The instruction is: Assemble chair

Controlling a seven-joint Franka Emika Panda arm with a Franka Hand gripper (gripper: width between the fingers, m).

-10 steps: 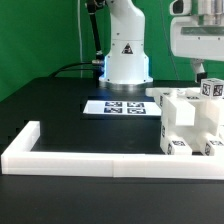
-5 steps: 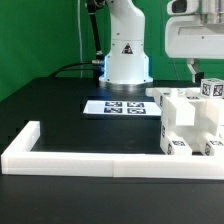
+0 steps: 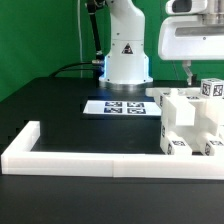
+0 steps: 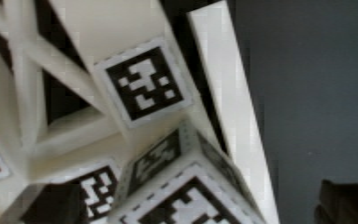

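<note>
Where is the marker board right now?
Exterior view: the marker board lies flat on the black table, just in front of the robot base, with the white chair parts beside it on the exterior view's right.

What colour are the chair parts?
The chair parts are white with black-and-white tags; best in the exterior view.

White arm (image 3: 128, 62), black triangle sticker (image 3: 127, 48)

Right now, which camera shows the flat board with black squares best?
The exterior view: the marker board lies flat on the black table, nearly whole. The wrist view shows only tagged white chair parts, no board.
</note>
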